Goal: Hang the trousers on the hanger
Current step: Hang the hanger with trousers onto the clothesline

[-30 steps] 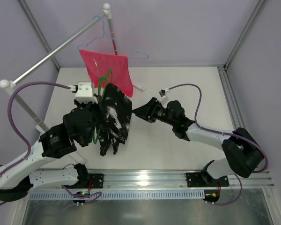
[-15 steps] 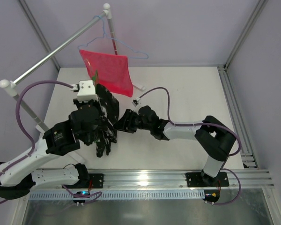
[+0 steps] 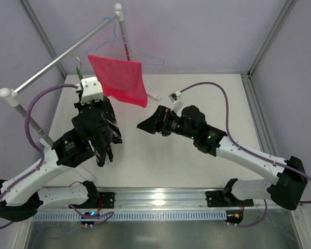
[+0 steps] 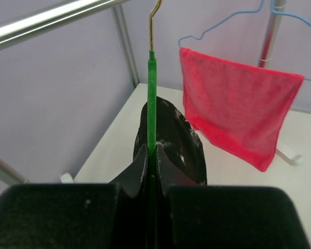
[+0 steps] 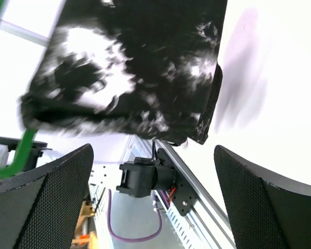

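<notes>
Lilac walls enclose a white table [image 3: 212, 98]. Black trousers [image 4: 172, 136] splotched with white drape over the thin green hanger [image 4: 152, 88] at the table's left side. The left gripper [image 4: 151, 155], raised toward the rail [image 3: 57, 59], is clamped on the hanger's stem just above the cloth. The right gripper [image 3: 141, 125] points leftward with its fingers spread wide, near the trousers but not touching them.

The left arm [image 3: 41, 166] reaches far and left, left gripper [image 4: 151, 155] pinched tight; the right arm [image 3: 238, 153] stretches leftward, right gripper [image 5: 153, 150] spread wide.
</notes>
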`<control>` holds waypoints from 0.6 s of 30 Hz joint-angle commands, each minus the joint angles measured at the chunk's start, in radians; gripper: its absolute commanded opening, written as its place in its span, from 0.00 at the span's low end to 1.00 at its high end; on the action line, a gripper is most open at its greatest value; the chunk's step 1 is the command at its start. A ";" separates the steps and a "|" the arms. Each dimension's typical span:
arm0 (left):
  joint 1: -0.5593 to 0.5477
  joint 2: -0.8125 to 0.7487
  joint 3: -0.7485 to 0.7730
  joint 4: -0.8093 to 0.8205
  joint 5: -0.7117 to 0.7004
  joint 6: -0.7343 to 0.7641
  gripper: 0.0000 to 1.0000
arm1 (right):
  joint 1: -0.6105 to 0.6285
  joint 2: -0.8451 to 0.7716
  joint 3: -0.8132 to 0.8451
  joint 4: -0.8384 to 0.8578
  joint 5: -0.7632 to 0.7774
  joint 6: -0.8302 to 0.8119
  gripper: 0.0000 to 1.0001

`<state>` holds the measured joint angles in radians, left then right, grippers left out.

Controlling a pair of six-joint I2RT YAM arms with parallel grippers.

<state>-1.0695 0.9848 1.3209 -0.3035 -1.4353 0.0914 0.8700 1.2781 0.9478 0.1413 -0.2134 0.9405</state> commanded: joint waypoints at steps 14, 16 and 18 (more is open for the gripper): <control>0.497 0.083 0.176 -0.155 0.383 -0.260 0.00 | -0.019 -0.348 0.072 -0.374 0.209 -0.100 1.00; 0.519 0.089 0.167 -0.180 0.404 -0.295 0.00 | -0.020 -0.368 0.075 -0.385 0.249 -0.108 1.00; 0.532 0.089 0.134 -0.169 0.414 -0.317 0.00 | -0.019 -0.379 0.078 -0.397 0.264 -0.123 1.00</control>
<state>-0.5564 1.0855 1.4384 -0.5179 -1.0851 -0.1390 0.8547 0.9249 1.0023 -0.2272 -0.0071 0.8570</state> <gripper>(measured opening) 0.009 0.995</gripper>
